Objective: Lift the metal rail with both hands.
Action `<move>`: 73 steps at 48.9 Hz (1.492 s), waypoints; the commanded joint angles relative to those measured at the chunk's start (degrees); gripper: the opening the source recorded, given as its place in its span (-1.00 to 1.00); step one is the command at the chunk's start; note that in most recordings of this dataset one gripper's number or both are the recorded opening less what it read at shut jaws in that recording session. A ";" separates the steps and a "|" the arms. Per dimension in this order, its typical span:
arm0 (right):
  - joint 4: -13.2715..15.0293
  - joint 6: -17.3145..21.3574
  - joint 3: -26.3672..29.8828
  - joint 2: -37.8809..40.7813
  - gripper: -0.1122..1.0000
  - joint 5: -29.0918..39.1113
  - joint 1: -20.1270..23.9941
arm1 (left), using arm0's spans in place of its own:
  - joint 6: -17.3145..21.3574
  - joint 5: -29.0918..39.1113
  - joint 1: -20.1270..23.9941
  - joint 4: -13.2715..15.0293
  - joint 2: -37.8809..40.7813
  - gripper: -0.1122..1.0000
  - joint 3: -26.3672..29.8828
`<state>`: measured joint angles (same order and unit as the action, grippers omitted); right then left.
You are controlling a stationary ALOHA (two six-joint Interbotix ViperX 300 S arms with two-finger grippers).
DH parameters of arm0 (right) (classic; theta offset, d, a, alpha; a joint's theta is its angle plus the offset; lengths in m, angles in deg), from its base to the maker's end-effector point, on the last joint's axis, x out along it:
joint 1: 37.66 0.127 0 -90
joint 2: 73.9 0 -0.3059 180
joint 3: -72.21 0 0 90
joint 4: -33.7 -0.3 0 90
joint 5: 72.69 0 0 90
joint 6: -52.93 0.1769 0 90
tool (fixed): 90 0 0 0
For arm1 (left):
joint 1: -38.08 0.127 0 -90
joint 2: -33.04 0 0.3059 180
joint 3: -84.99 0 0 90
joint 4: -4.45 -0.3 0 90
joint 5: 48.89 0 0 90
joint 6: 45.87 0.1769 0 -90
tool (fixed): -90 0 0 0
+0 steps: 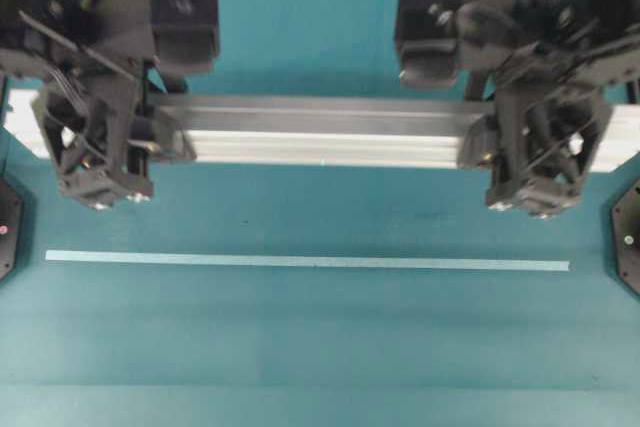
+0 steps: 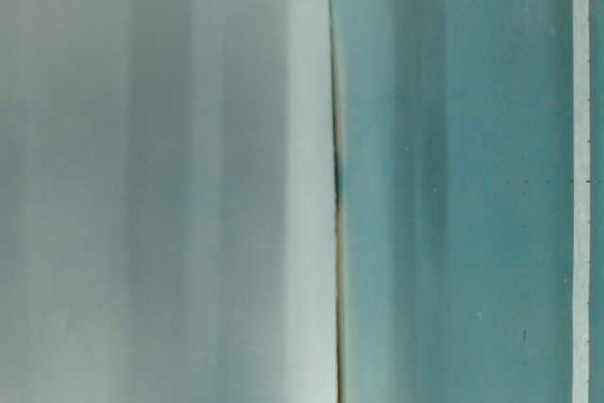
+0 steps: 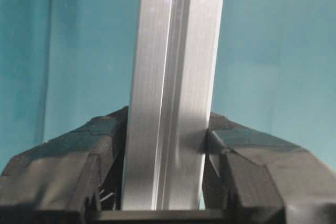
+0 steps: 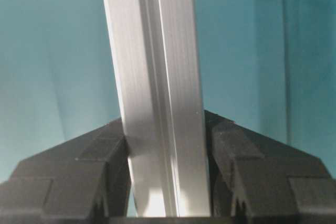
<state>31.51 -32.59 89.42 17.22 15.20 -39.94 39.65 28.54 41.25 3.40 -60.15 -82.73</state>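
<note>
Both black grippers — left (image 3: 165,174), right (image 4: 168,174) — clamp the grooved, brushed-silver metal rail (image 1: 320,132).

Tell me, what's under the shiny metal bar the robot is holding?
Under the metal rail the wrist views show only plain teal table. The black fingers of both grippers clamp its sides near each end. The tabletop straight beneath the rail stays hidden by the rail itself.

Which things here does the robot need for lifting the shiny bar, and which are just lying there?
Needed for the job:
- metal rail
- left gripper, shut on the rail near one end
- right gripper, shut on the rail near the other end

Just lying there:
- pale tape strip on the teal table, nearer the bottom of the overhead view, apart from the rail
</note>
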 commanded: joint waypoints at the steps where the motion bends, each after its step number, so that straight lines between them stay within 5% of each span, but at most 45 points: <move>1: -0.44 -0.62 -4.13 -0.62 -0.10 -3.16 0.35 | -1.05 -2.37 1.41 -0.26 -0.97 -0.16 -1.85; 16: -0.53 -2.81 -17.67 -2.46 -0.10 -18.54 0.53 | -1.23 -15.03 1.41 -0.26 -1.23 -0.16 -16.17; 38: -0.53 -3.25 -34.63 -1.76 -0.10 -36.74 0.62 | -1.23 -29.00 1.85 -0.26 0.79 -0.16 -29.36; 73: -0.35 -3.43 -39.29 8.53 -0.10 -47.46 2.20 | -2.81 -43.33 0.79 -0.44 11.78 -0.16 -36.65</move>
<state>31.42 -35.84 49.95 25.48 -30.95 -39.24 39.29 -13.91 41.69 3.13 -48.28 -119.29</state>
